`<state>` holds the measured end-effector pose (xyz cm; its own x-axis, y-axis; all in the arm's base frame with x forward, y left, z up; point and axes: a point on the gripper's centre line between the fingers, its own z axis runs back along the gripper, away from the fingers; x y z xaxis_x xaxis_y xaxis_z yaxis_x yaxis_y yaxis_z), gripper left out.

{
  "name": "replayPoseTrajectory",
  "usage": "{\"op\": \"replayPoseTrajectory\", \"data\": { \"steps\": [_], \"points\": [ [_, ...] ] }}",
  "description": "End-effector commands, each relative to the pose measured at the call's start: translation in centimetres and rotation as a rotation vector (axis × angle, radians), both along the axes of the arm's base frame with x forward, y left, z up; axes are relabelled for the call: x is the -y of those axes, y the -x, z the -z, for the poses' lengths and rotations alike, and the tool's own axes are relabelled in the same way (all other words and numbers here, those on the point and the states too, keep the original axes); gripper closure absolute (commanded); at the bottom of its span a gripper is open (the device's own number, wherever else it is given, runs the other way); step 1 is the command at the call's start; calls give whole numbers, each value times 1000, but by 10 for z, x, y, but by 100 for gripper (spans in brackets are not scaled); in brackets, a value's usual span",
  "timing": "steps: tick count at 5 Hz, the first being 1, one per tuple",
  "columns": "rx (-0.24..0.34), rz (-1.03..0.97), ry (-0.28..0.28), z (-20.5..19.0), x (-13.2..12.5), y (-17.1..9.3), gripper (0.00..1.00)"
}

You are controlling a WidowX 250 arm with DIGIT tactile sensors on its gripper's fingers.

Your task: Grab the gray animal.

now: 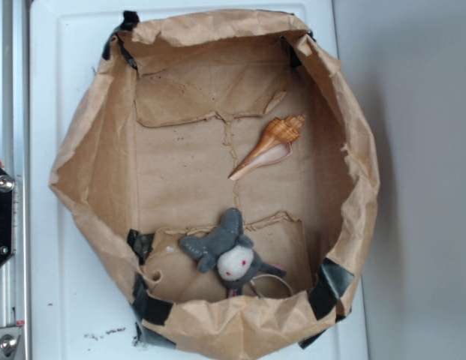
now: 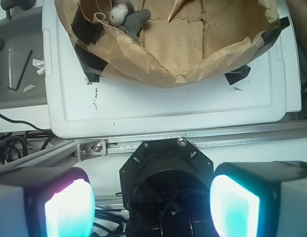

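A: Starting nearest the wrist camera, what is the pincer [image 2: 152, 207] doing?

B: It is hanging spread wide, both glowing pads [image 2: 69, 210] well apart and pinching nothing. It is sitting back over the black base [image 2: 165, 173], outside the white tray [image 2: 163, 106].

A: And which way is the animal [image 2: 127, 18] lying from it?

B: Toward eleven o'clock in the wrist view, well apart, past the rail [image 2: 193, 140] and the tray's bare strip, just inside the near wall of the paper box [image 2: 158, 64]. In the exterior view it is resting near six o'clock of the box floor, beside the wall.

A: Its long axis?

B: There the gray body is running from about eleven toward five o'clock, white face at the five o'clock end, thin tail curling beyond it. I would judge the pincer needs to close across that line.

A: Anything farther on?

B: The shell [image 1: 269, 146] is lying well apart from the toy, toward one o'clock in the exterior view, pointing its tip back at seven.
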<state>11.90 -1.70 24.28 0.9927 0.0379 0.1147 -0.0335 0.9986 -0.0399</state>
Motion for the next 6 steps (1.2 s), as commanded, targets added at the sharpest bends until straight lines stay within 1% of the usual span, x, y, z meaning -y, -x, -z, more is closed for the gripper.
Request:
{"op": "replayPoseTrajectory", "data": {
  "steps": [1, 2, 3, 4, 5, 6],
  "points": [
    [0, 0, 0, 0, 0, 0, 0],
    [26, -104, 74, -22, -23, -50, 0],
    [85, -60, 108, -24, -36, -99, 0],
    [159, 114, 120, -7, -37, -131, 0],
    [204, 248, 85, 31, -24, -146, 0],
    [193, 320, 13, 64, -7, -152, 0]
  ]
}}
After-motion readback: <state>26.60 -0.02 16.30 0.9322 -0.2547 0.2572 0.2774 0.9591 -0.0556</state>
